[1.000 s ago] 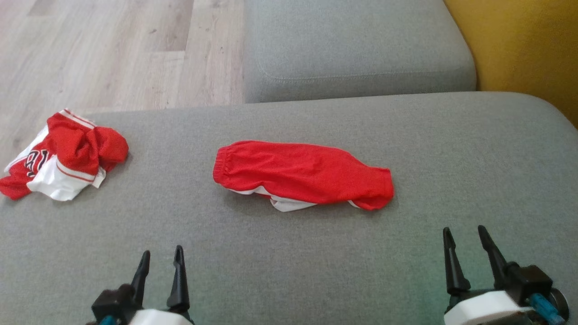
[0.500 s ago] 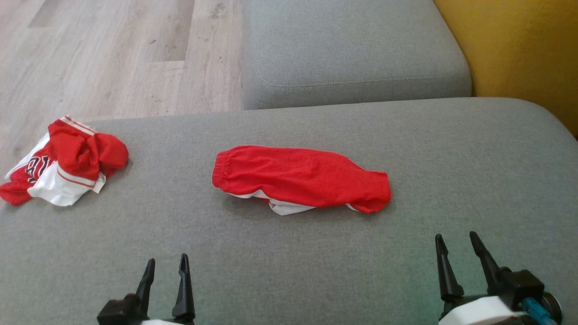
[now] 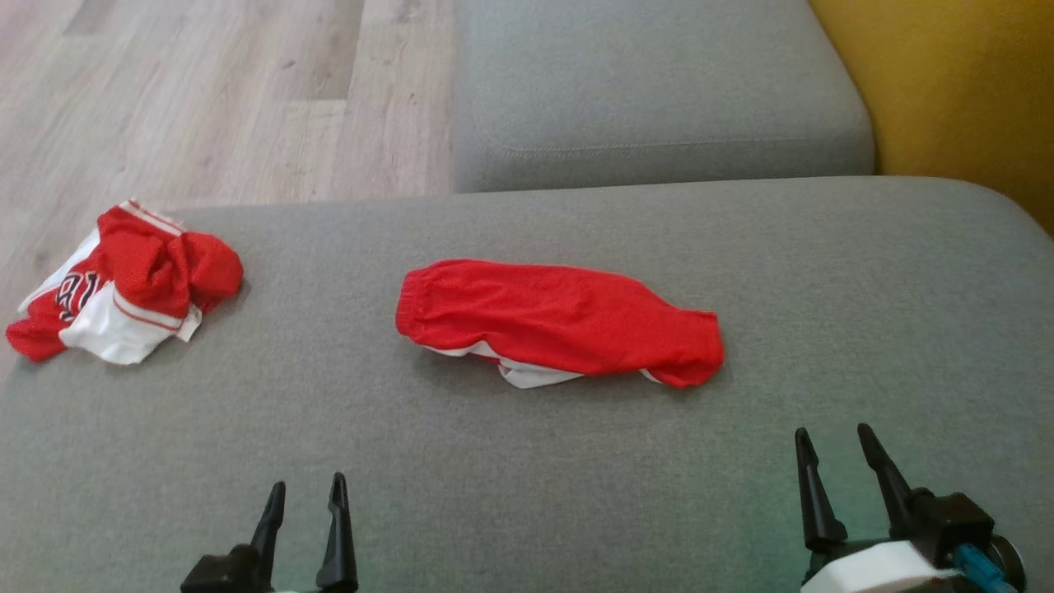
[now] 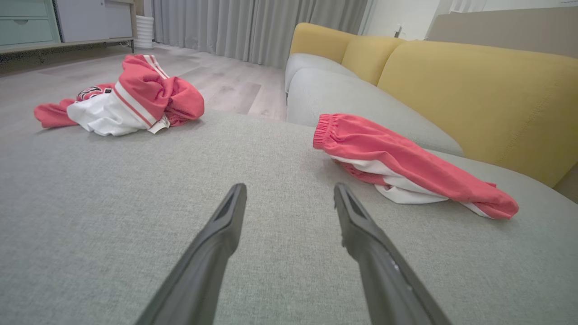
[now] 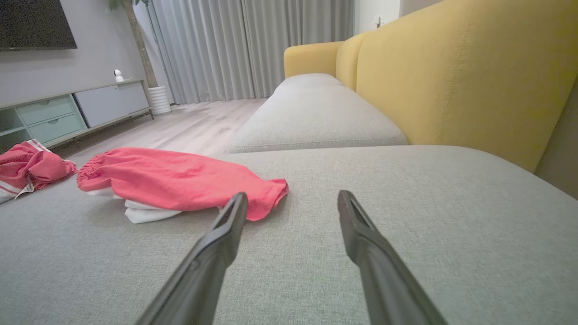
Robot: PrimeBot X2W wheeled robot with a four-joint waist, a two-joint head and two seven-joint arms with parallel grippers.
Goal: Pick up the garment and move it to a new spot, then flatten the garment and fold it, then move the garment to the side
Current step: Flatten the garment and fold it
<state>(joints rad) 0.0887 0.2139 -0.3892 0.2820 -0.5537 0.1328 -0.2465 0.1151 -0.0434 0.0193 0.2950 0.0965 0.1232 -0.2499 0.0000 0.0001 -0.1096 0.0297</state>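
Red shorts [image 3: 560, 321] lie centred on the sofa cushion [image 3: 823, 272], with a crumpled jersey [image 3: 123, 296] at left. Our left gripper [image 3: 307, 482] and right gripper [image 3: 831, 431] hover near us, jaws wide, empty.

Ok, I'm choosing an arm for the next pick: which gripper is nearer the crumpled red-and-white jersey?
Left. The left gripper hovers on the robot's side of the jersey, slightly to its right; the right gripper is much farther right, past the red shorts.

1. Garment [image 3: 560, 321]: red knit cloth, matt, softly creased
2. Seat cushion [image 3: 527, 461]: grey woven fabric, coarse weave
3. Floor [image 3: 206, 99]: pale wood planks, matt, visible grain
4. Backrest [image 5: 451, 67]: yellow fabric, smooth, stitched seams
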